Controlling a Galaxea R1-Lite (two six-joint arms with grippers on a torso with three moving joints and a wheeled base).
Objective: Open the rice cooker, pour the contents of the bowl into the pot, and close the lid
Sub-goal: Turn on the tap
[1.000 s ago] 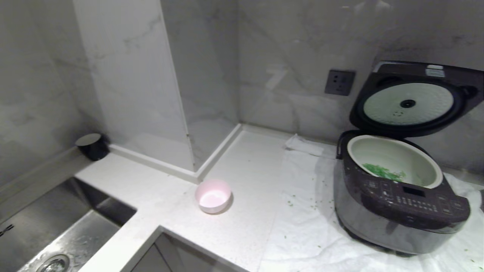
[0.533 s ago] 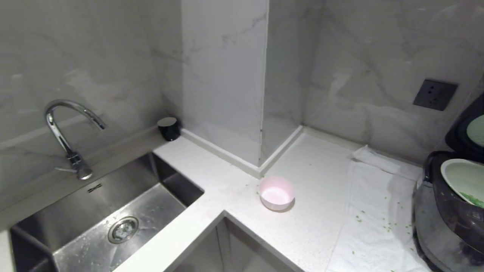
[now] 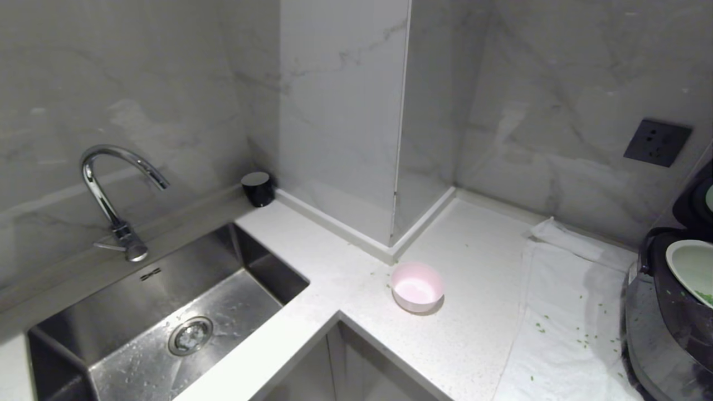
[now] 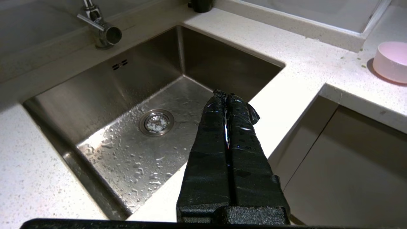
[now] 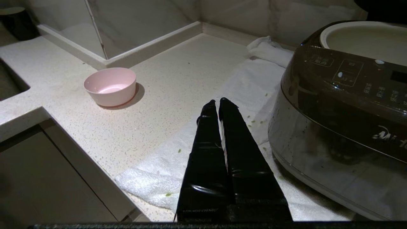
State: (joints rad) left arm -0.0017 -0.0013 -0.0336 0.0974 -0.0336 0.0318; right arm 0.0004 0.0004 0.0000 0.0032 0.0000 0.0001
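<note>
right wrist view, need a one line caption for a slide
Shut right gripper hangs over the white towel, between the empty pink bowl and the open rice cooker.

Open worktop [image 3: 473, 262] all round the bowl [image 3: 417, 287]. Blocked rearward by the wall column [image 3: 342, 122]; to the right by the rice cooker [image 3: 665, 334] on the white towel [image 3: 562, 312]. Sink [image 3: 167, 312] recessed left.
</note>
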